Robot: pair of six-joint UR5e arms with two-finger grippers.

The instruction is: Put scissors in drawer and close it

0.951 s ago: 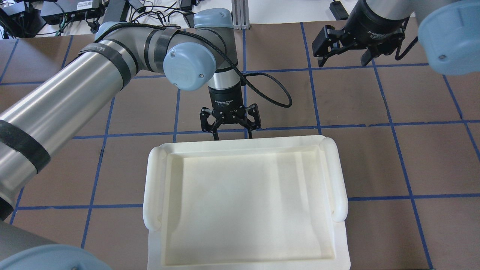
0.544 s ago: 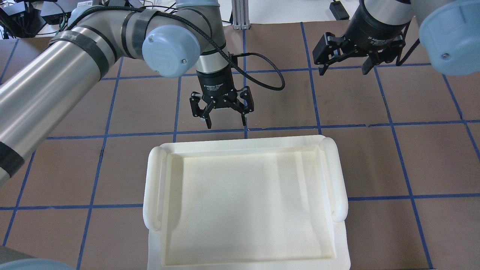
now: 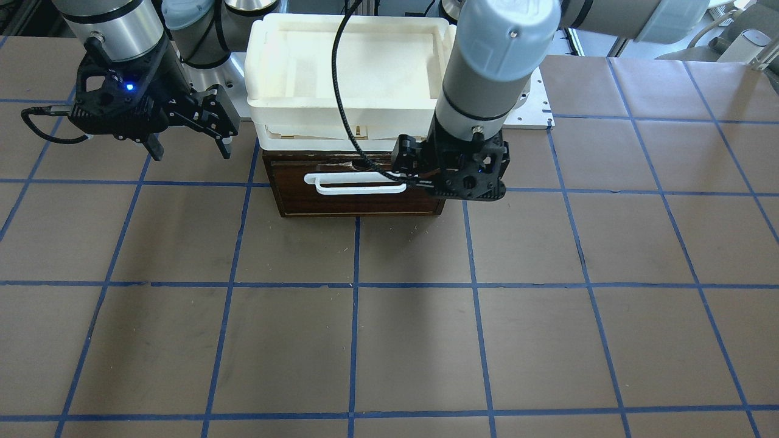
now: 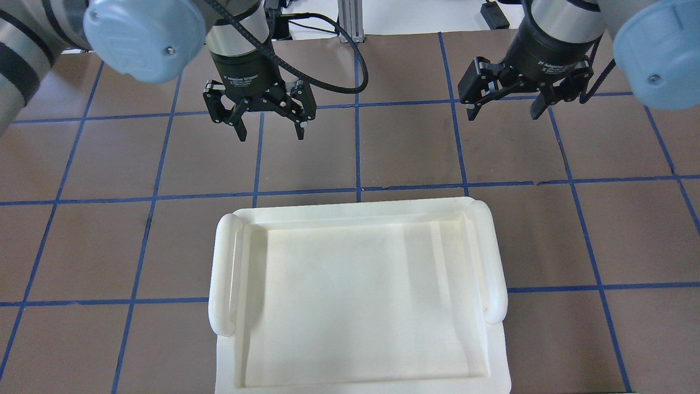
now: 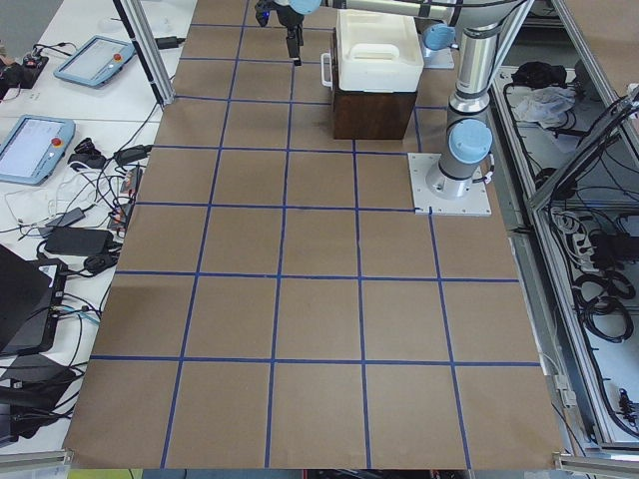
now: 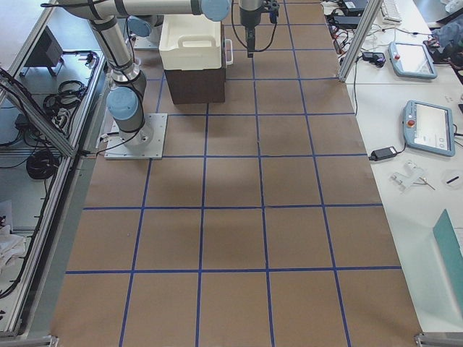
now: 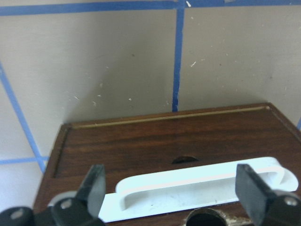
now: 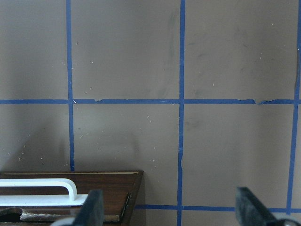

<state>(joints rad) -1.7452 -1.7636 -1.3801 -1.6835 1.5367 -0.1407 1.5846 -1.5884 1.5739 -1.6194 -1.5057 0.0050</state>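
Observation:
The dark brown drawer [image 3: 365, 204] with its white bar handle [image 3: 359, 184] sits under a white tray [image 3: 347, 67], and its front looks pushed in. My left gripper [image 4: 270, 131] is open and empty. It hangs above and in front of the drawer, near the handle's end in the front view [image 3: 450, 182]. The left wrist view shows the drawer front [image 7: 141, 146] and the handle [image 7: 197, 186] between its open fingers [image 7: 96, 186]. My right gripper [image 4: 506, 109] is open and empty, off to the drawer's side. The scissors are not in view.
The white tray [image 4: 224, 273] fills the overhead view's lower middle and hides the drawer there. Brown table paper with blue grid lines [image 3: 356, 283] lies all round. The drawer's corner [image 8: 108, 188] shows at the right wrist view's lower left.
My left gripper has drawn back from the tray's far edge, moving away from the drawer and towards the robot's left. It stays open. The right gripper has barely moved.

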